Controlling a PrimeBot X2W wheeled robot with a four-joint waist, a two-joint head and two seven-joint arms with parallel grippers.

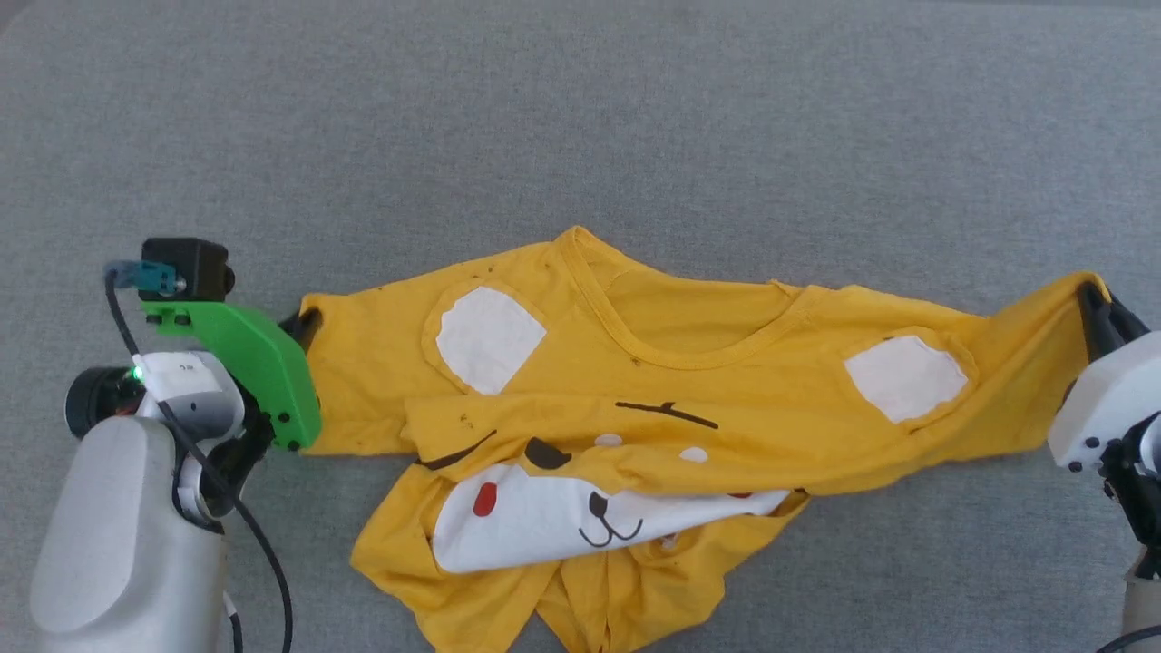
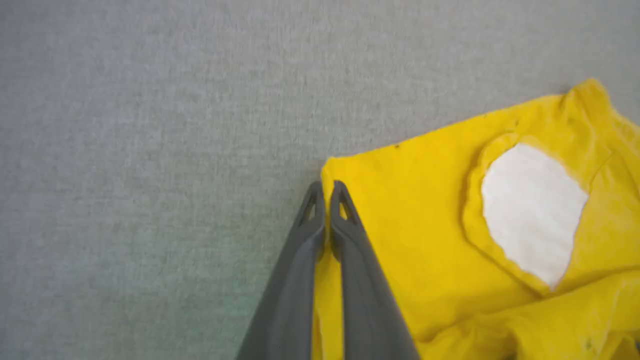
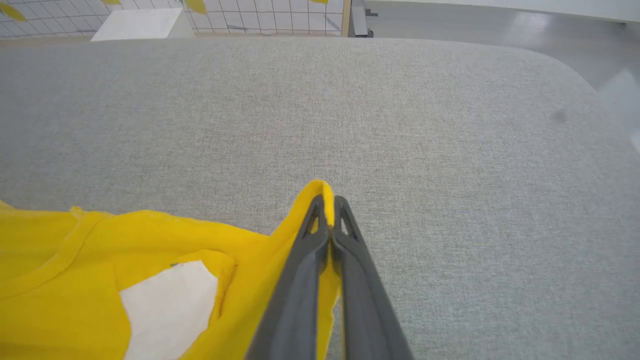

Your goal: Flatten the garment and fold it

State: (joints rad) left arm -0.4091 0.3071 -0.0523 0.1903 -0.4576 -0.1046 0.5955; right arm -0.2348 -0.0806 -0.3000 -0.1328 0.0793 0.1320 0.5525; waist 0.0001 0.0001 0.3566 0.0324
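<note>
Garment [image 1: 689,381] is lying rumpled across the middle of a grey cloth-covered desk [image 1: 580,109], neckline [image 1: 689,354] toward the far side, lower half bunching toward the near edge. The bright yellow T-shirt is showing a printed cartoon face [image 1: 562,512] with a white muzzle, a red dot and black stripes, and two white patches [image 1: 490,337] flanking the neckline. The left hand [image 2: 326,189] is sitting low at the left end, its two dark fingers [image 2: 360,260] pressing tight on the garment's edge, yellow cloth showing between them. The right hand [image 3: 327,202] is clamping the opposite end, a fold of yellow fabric poking past its closed tips. A green bracket [image 1: 258,363] carrying a small black camera [image 1: 186,268] is sitting on the left wrist. The two arms are standing at opposite ends, the shirt's upper part spanning between them.
</note>
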